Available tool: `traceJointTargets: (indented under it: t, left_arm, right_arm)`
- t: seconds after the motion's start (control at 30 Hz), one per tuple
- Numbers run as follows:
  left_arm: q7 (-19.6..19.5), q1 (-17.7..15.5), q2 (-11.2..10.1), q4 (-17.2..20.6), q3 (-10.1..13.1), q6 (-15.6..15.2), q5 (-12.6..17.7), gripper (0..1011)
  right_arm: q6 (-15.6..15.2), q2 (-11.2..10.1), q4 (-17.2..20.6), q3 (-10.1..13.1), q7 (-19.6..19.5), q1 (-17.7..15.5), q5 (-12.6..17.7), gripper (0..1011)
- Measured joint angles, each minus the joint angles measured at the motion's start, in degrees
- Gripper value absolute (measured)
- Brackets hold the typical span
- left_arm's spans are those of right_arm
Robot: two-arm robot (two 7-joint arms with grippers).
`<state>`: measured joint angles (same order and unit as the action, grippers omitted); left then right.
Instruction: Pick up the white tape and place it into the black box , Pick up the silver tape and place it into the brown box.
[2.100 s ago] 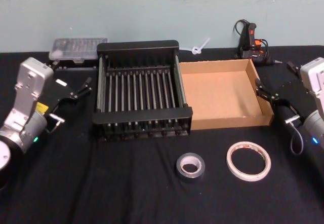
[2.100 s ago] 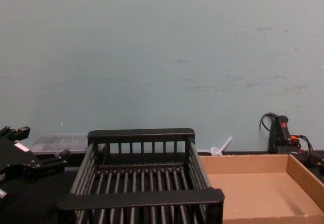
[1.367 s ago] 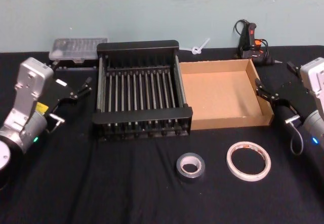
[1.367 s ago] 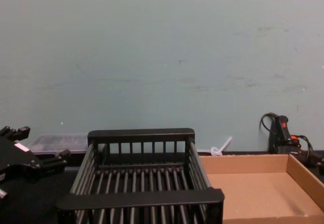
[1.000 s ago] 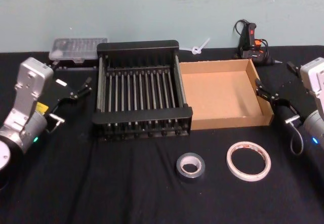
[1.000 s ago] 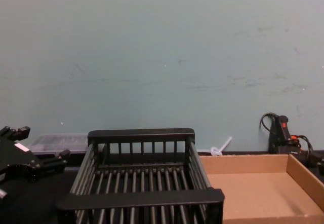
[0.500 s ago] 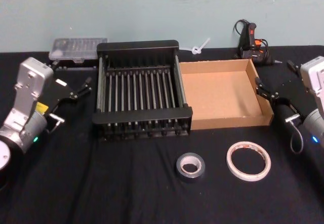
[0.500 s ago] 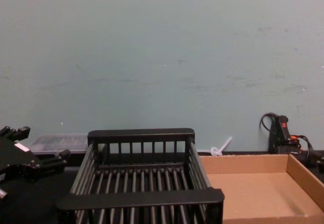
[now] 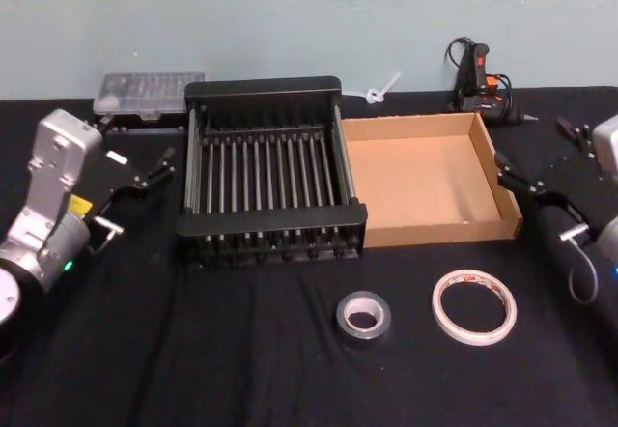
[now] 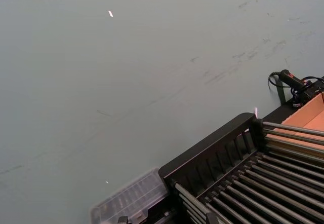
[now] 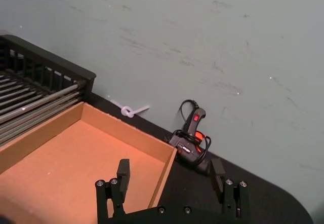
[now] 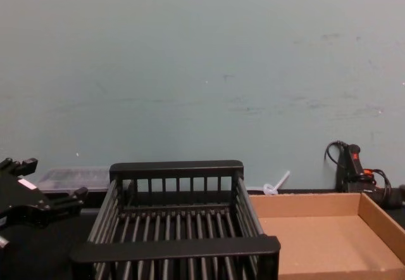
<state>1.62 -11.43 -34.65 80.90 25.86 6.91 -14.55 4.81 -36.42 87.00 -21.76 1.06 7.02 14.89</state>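
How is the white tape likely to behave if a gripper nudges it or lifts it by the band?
The white tape lies flat on the black cloth, so a nudge would probably slide it, not roll it. Its band looks thin around a wide open centre, so it is likely light and may flex if squeezed. Stood on edge, it would probably roll.

lighting even and diffuse, moderately bright, source not identifiable. shadows faint. the black tablecloth swallows detail. mild sheen on the clear plastic case at 11 o'clock in the head view. same case blurred in left wrist view. general softness throughout.
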Motion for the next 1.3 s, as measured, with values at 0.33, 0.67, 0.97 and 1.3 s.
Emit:
traceJointTargets:
  t: [0.33, 0.67, 0.97, 1.3]
  left_arm:
    - [0.00, 0.00, 0.00, 0.00, 0.00, 0.00, 0.00, 1001]
    - [0.00, 0.00, 0.00, 0.00, 0.00, 0.00, 0.00, 1001]
    - [0.00, 0.00, 0.00, 0.00, 0.00, 0.00, 0.00, 1001]
    - [0.00, 0.01, 0.00, 0.00, 0.00, 0.00, 0.00, 1001]
  right_arm:
    - [-3.76, -3.86, 8.72, 4.75, 3.17, -7.79, 5.37, 1002]
    - [-6.35, -6.29, 15.38, 8.70, 5.88, -15.36, 9.32, 1002]
    - [-9.27, -6.46, 16.77, 9.55, 8.53, -18.81, 10.83, 1002]
    - [-12.06, -5.42, 14.95, 8.58, 10.19, -18.60, 9.62, 1002]
